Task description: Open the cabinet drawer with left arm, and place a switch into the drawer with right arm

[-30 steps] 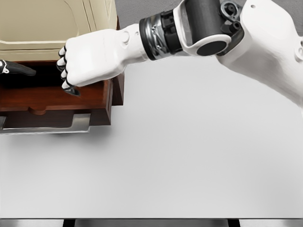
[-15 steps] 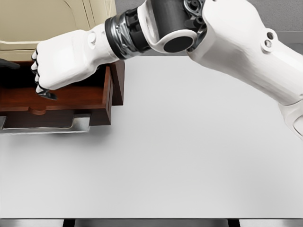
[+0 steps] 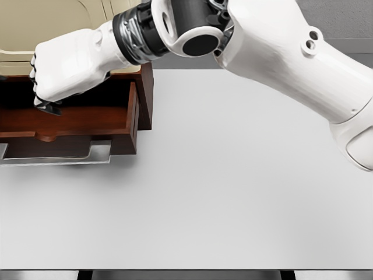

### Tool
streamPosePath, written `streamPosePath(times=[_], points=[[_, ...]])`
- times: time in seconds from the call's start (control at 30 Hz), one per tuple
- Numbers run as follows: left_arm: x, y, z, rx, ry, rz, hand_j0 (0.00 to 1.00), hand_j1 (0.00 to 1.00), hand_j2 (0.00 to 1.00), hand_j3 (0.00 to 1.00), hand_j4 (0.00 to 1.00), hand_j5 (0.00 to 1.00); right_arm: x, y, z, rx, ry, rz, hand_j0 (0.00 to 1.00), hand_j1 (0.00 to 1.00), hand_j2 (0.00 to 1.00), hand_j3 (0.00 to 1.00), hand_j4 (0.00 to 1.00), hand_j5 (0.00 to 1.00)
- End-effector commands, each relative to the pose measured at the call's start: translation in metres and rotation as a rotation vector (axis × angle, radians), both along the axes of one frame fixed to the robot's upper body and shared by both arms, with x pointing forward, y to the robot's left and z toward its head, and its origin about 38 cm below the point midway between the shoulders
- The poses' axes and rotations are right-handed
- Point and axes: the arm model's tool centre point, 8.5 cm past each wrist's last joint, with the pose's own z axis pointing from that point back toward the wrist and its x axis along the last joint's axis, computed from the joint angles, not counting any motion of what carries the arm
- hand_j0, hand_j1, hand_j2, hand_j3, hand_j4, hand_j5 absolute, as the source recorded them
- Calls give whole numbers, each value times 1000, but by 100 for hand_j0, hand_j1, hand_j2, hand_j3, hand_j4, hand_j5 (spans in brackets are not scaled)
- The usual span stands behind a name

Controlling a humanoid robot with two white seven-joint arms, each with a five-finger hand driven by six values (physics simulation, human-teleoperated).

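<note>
R hand (image 3: 64, 73) over open drawer (image 3: 87, 119)

Reddish-brown drawer (image 3: 70, 119), cream cabinet (image 3: 52, 23), white hand (image 3: 61, 73), pale grey table (image 3: 233, 192).

right arm: comes in from the right edge, stretched way across to the upper left | right hand (image 3: 61, 73): knuckles up, fingers curled down tight | left arm: can't see it
</note>
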Motion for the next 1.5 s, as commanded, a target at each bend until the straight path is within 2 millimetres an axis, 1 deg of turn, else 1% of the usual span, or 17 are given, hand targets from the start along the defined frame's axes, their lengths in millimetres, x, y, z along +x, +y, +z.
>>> streamPosePath(times=[0.0, 0.13, 0.2, 0.23, 0.27, 0.63, 0.7, 0.77, 0.83, 0.9, 0.93, 0.97, 1.0, 1.07, 1.13, 1.3, 1.47], points=[[0, 1, -1, -4, 5, 5, 100, 100, 100, 100, 100, 100, 2, 0, 0, 2, 6, -7, 50, 50, 50, 50, 50, 50], [0, 1, -1, -6, 8, 5, 100, 100, 100, 100, 100, 100, 5, -1, 1, 3, 2, -17, 55, 55, 55, 55, 55, 55], [0, 0, -1, -6, 8, 3, 100, 100, 100, 100, 100, 100, 6, -2, 2, 0, -8, -21, 63, 63, 63, 63, 63, 63], [0, 0, -2, -4, 8, 3, 100, 100, 100, 100, 100, 100, 8, -2, 1, -11, -41, -34, 88, 88, 88, 88, 88, 88], [0, 0, -1, -6, 8, 3, 100, 100, 100, 100, 100, 100, 11, -3, 0, -27, -93, -54, 100, 100, 100, 100, 100, 100], [0, -1, -1, -6, 8, 0, 100, 100, 100, 100, 100, 100, 10, -1, -1, -30, -105, -52, 100, 100, 100, 100, 100, 100], [-1, -3, -1, -7, 8, -5, 100, 100, 100, 100, 100, 100, 5, -12, 2, -22, -115, -42, 100, 100, 100, 100, 100, 100], [-1, -8, -2, -9, 9, -21, 100, 100, 100, 100, 100, 100, 0, -71, 13, 42, -149, -74, 100, 100, 100, 100, 100, 100], [-3, -17, -2, -9, 11, -50, 100, 100, 100, 100, 100, 100, 13, -143, 26, 123, -142, -197, 100, 100, 100, 100, 100, 100], [-5, -30, -4, -21, 11, -91, 100, 100, 100, 100, 100, 100, 26, -248, 43, 272, -86, -397, 100, 100, 100, 100, 100, 100], [-6, -37, -5, -23, 12, -115, 100, 100, 100, 100, 100, 100, 23, -297, 52, 352, -62, -478, 100, 100, 100, 100, 100, 100], [-8, -45, -5, -24, 10, -141, 100, 100, 100, 100, 100, 100, 20, -338, 42, 380, -10, -558, 100, 100, 100, 100, 100, 100], [-10, -51, -4, -25, 10, -158, 100, 100, 100, 100, 100, 100, 20, -355, 18, 349, 49, -607, 100, 100, 100, 100, 100, 100], [-10, -62, -7, -50, 2, -193, 100, 100, 100, 100, 100, 100, 19, -371, -60, 262, 215, -681, 100, 100, 100, 100, 100, 100], [-12, -76, -10, -77, -1, -237, 100, 100, 100, 100, 100, 100, 13, -387, -88, 206, 272, -730, 100, 100, 100, 100, 100, 100], [-5, -91, -18, -155, -28, -275, 100, 100, 100, 100, 100, 100, 11, -401, -85, 186, 263, -765, 100, 100, 100, 100, 100, 100], [0, -106, -27, -225, -42, -309, 100, 100, 100, 100, 100, 100, 12, -404, -96, 181, 293, -778, 100, 100, 100, 100, 100, 100]])
